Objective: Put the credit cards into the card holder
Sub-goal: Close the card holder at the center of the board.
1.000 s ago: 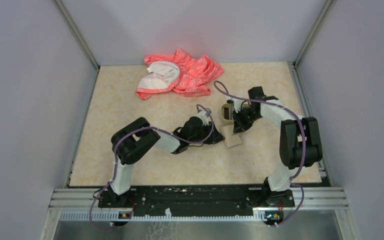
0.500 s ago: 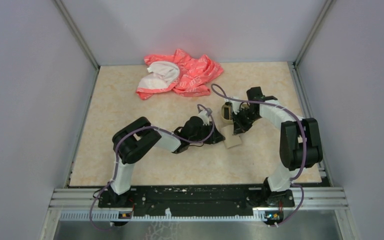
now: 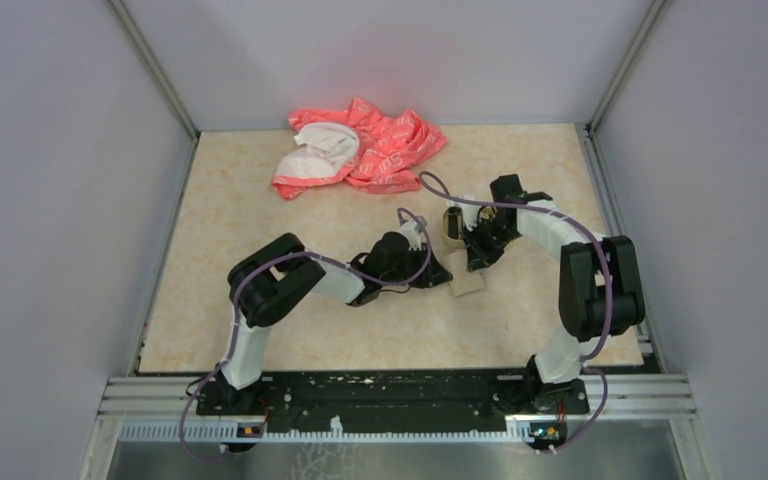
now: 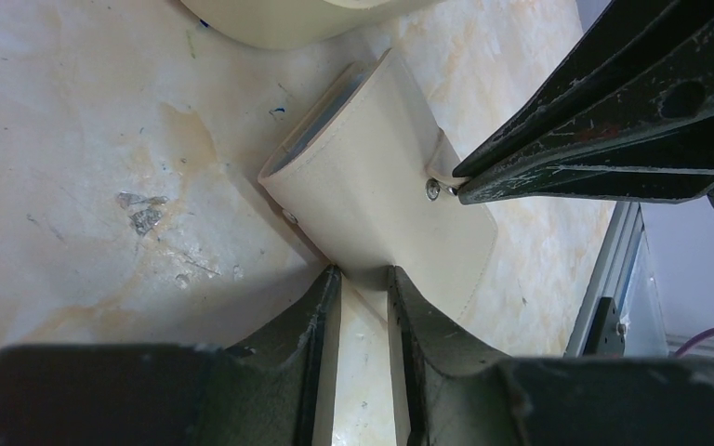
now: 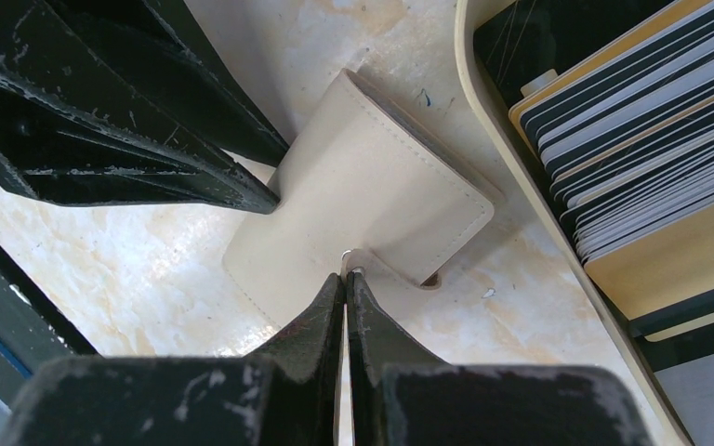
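The beige card holder (image 3: 466,284) lies folded on the table between my two grippers. In the left wrist view my left gripper (image 4: 364,271) is closing on the near edge of the card holder (image 4: 372,177). In the right wrist view my right gripper (image 5: 346,277) is shut on the small snap tab of the card holder (image 5: 372,200). The credit cards (image 5: 632,130) stand edge-on as black, white and grey stripes in a tan tray (image 5: 521,190) just right of the holder. In the top view the left gripper (image 3: 440,272) and the right gripper (image 3: 473,262) meet over the holder.
The tan tray (image 3: 453,226) stands just behind the holder, and its rim also shows in the left wrist view (image 4: 288,23). A crumpled pink and white cloth (image 3: 360,150) lies at the back of the table. Grey walls close in the left and right sides.
The right wrist has shifted slightly to the left and its cable has moved with it. The left arm and the card holder have barely moved.
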Controlling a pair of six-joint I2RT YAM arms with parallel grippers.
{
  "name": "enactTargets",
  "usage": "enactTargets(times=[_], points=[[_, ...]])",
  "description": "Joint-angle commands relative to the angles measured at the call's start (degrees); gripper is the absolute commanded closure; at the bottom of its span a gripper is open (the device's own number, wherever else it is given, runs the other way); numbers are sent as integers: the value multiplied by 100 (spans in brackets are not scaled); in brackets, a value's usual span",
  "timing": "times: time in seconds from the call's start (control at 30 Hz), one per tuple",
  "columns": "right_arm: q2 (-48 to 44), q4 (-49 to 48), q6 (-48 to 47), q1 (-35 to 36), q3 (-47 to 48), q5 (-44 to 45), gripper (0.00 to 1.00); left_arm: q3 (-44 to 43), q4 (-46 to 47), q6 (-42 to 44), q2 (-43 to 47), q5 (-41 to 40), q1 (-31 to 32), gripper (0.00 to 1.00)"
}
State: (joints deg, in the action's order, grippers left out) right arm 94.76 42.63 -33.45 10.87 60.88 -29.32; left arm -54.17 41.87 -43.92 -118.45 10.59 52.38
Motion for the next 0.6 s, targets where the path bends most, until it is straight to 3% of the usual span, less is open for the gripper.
enactTargets(times=[0.0,0.57], points=[[-222,-42,-39,150,193,-80,100,-146,-40,-20,-158,75,70,71],[-250,-193,67,347,119,59,100,-111,79,-100,-169,124,79,73]])
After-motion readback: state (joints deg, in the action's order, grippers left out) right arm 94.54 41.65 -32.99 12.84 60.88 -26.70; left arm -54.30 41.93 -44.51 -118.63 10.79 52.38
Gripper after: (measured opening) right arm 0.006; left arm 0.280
